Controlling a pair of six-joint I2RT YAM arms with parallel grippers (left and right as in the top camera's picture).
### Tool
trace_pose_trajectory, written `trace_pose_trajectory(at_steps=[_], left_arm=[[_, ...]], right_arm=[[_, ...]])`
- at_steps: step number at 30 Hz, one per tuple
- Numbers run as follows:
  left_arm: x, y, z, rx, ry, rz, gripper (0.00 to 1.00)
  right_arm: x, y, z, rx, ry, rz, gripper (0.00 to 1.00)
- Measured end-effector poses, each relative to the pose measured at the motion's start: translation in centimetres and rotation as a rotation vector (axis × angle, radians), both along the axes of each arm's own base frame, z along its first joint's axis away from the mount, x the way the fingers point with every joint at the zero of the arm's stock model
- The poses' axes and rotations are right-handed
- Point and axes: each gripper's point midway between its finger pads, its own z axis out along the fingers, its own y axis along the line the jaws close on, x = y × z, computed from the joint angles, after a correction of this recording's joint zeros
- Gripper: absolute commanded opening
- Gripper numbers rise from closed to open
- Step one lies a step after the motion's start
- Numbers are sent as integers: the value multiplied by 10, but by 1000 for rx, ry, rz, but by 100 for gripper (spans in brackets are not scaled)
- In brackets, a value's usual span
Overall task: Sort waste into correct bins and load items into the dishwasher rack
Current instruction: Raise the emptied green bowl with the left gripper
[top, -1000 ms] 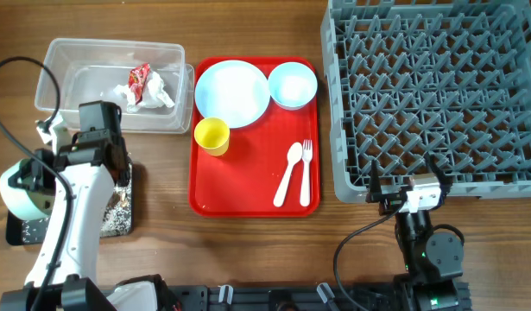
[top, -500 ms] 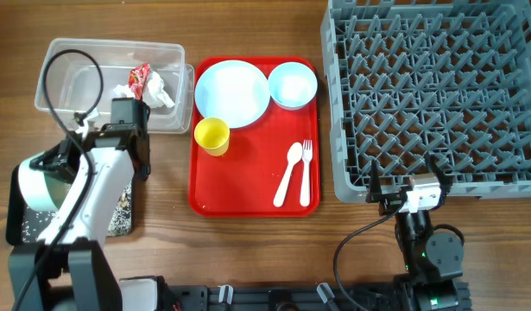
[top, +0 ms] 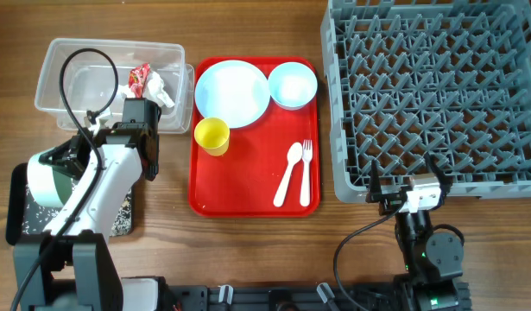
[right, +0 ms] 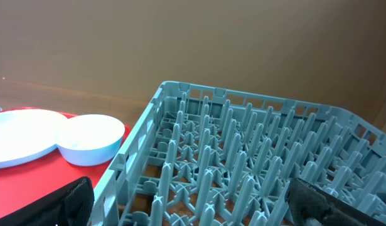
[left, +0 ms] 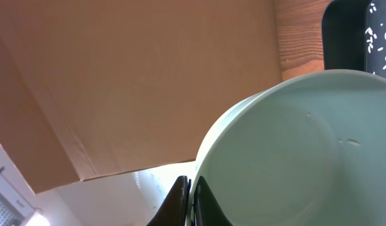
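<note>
My left gripper [top: 65, 164] is shut on the rim of the pale green bowl [top: 42, 180] and holds it tilted above the black tray [top: 16, 226], which has food scraps [top: 118, 212] in it. In the left wrist view the fingers [left: 180, 201] pinch the bowl's rim [left: 293, 150], with the black tray [left: 346, 31] beyond. The clear tub [top: 84, 82] holds the red wrapper [top: 139, 78] and the white napkin [top: 159, 92]. My right gripper [top: 407, 197] is open and empty at the front edge of the grey rack [top: 433, 95].
A flat red tray [top: 248, 194] holds the light blue plate [top: 232, 92], light blue bowl [top: 293, 85], yellow cup [top: 211, 136], white spoon [top: 288, 173] and fork [top: 306, 168]. The right wrist view shows the rack's pegs [right: 243, 169], the blue bowl [right: 92, 139] and the plate [right: 20, 144].
My left arm has swung to the right and toward the clear tub, carrying the pale green bowl with it. The right arm has not moved.
</note>
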Motion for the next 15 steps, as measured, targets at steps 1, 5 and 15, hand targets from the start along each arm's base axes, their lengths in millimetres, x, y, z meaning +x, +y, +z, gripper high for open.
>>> trace_pose_trajectory(at_steps=[1, 5, 15], left_arm=[[0, 0, 0, 0, 11, -2, 4], [5, -7, 0, 4, 50, -30, 4], [16, -21, -4, 12, 49, -81, 4]], right_arm=[[0, 0, 0, 0, 0, 0, 100], [0, 0, 0, 0, 0, 0, 100], [0, 0, 0, 0, 0, 0, 100]])
